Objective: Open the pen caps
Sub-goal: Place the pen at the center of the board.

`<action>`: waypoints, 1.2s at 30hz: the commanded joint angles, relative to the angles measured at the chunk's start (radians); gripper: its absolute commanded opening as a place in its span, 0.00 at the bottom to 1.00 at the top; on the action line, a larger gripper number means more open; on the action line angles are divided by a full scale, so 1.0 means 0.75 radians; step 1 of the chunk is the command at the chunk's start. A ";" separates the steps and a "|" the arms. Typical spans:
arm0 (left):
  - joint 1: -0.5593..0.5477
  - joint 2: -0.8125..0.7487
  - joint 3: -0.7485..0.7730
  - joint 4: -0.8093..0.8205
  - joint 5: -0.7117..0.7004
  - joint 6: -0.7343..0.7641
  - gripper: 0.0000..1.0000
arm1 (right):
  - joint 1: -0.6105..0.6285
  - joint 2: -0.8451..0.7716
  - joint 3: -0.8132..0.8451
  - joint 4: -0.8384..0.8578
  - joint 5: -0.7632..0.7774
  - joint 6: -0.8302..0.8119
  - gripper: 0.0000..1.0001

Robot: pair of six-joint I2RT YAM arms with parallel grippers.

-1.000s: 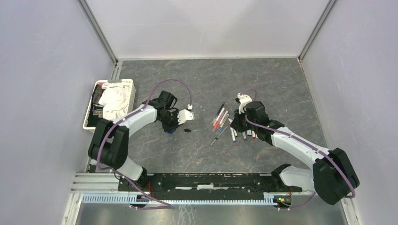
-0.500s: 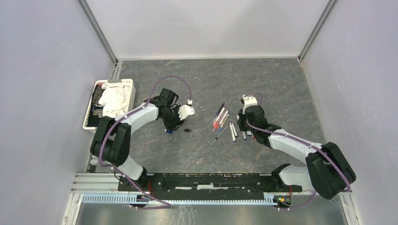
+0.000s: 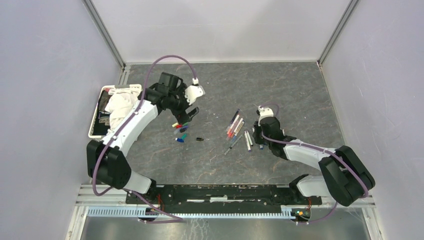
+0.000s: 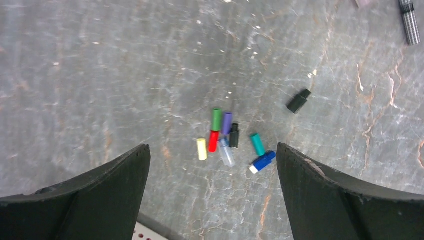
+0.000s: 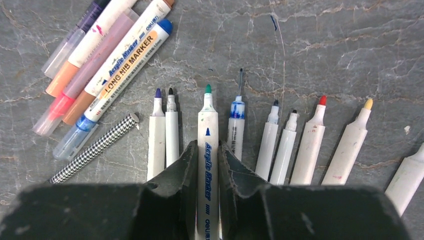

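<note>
L grip (image 4: pixel 212 150) wide open, empty, above loose pen caps (image 4: pixel 234 136) on dk grey marbled tabletop (image 3: pixel 280 85). R grip (image 5: pixel 207 150) clamped on green-tip pen (image 5: pixel 207 125) in uncapped row. Pale walls (image 3: pixel 220 30) on 3 sides.

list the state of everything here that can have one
left gripper: open, above the pen caps
right gripper: shut on the green-tipped pen
green-tipped pen: uncapped, in the row
other white pens: uncapped, side by side
piled markers: capped
pen caps: off, lying loose
</note>
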 commanded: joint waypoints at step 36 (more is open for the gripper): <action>0.153 -0.182 0.085 -0.097 -0.058 -0.157 1.00 | 0.381 0.283 0.430 -0.389 0.029 0.258 0.44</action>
